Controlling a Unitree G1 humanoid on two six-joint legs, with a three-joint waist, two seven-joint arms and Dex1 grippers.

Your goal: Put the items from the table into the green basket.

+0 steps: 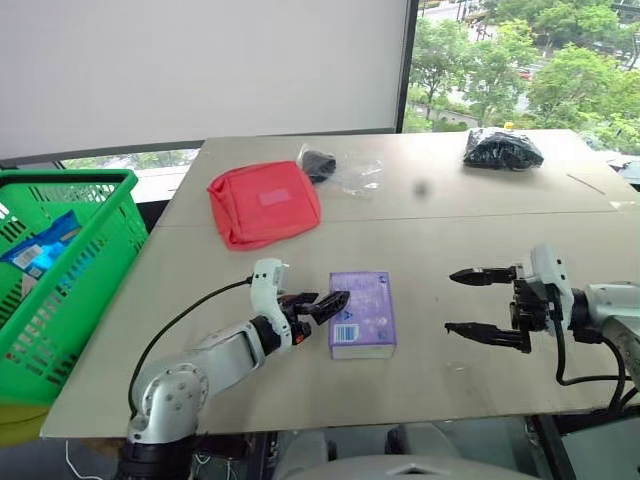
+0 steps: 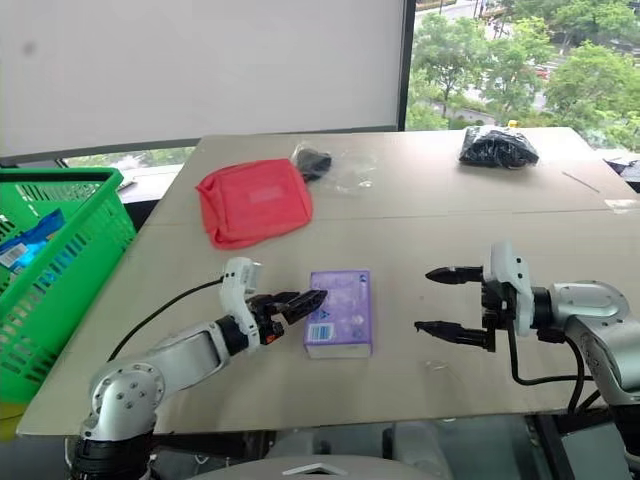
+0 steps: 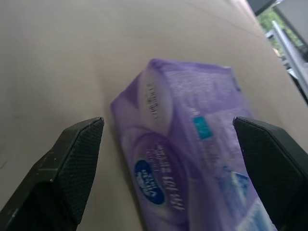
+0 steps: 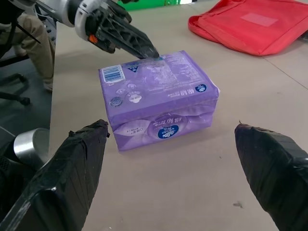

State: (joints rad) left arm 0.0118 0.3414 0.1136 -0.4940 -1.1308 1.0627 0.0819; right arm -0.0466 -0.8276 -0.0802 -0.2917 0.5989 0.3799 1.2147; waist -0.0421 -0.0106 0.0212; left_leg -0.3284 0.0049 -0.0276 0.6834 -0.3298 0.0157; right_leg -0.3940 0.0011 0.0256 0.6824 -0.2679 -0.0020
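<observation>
The purple box (image 1: 362, 314) lies flat near the front edge of the table (image 1: 470, 240), about in the middle of that edge, barcode end toward the front. The left gripper (image 1: 327, 305) is at the box's left side with jaws spread apart; in the left wrist view one finger (image 3: 72, 168) stands on each side of the box end, and I cannot tell if the tips touch the wrapping. It holds nothing.

The right gripper (image 1: 470, 303) hovers to the right of the box, well apart from it, pointing toward it – jaws wide open, empty.

The red zip pouch (image 1: 264, 203) lies farther back, near the table's left edge, at the seam between the two panels. Just beside it, to the back-right, is the clear bag w/ black contents (image 1: 335, 168). The black crinkled bag (image 1: 502, 150) sits near the back right corner, well apart from the rest.

The green basket (image 1: 95, 255) stands off the table, beside its left edge. Inside it a blue packet (image 1: 42, 246) is visible – other contents I cannot tell.
</observation>
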